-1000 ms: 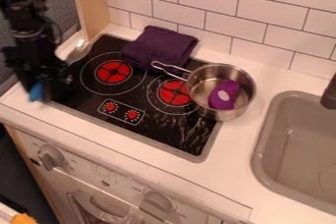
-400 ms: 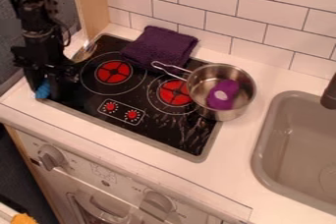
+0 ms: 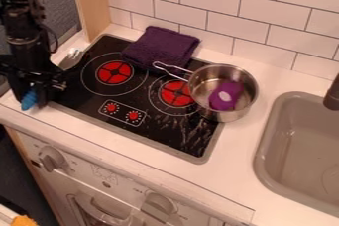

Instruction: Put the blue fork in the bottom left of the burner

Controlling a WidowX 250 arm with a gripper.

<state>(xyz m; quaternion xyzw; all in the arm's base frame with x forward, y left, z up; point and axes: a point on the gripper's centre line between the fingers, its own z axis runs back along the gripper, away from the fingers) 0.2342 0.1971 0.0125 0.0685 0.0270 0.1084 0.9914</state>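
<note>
item, nearest: an orange thing (image 3: 24,220) at the lower left corner of my view, kind uncertain.

item: one white oven front (image 3: 99,190), with two grey knobs (image 3: 51,160).

item: one pale counter (image 3: 218,180), running around the stovetop.

item: one black stovetop (image 3: 155,133), two red burners (image 3: 114,73), and a small control panel (image 3: 122,112) along the near side.

item: one grey sink (image 3: 268,170), right, with a dark faucet (image 3: 332,96) at its edge.

item: my black gripper (image 3: 31,91), hanging by the stovetop's left edge. its fingers are drawn in on the fork, parted by about the fork's thickness, as far as i can make out.

item: one blue fork (image 3: 28,100), in the gripper's hold, blue end low by the near left corner of the stovetop, silver tines pointing away past the arm. its middle is hidden, and i cannot tell whether it touches the counter.

item: one metal pot (image 3: 228,116), over part of the right burner, handle toward the towel; within, a purple object (image 3: 225,96) with a pale spot.

item: one dark purple towel (image 3: 161,46), folded, at the stovetop's far edge.

item, farthest: a wooden post (image 3: 91,2) and a white tiled wall (image 3: 258,12).
</note>
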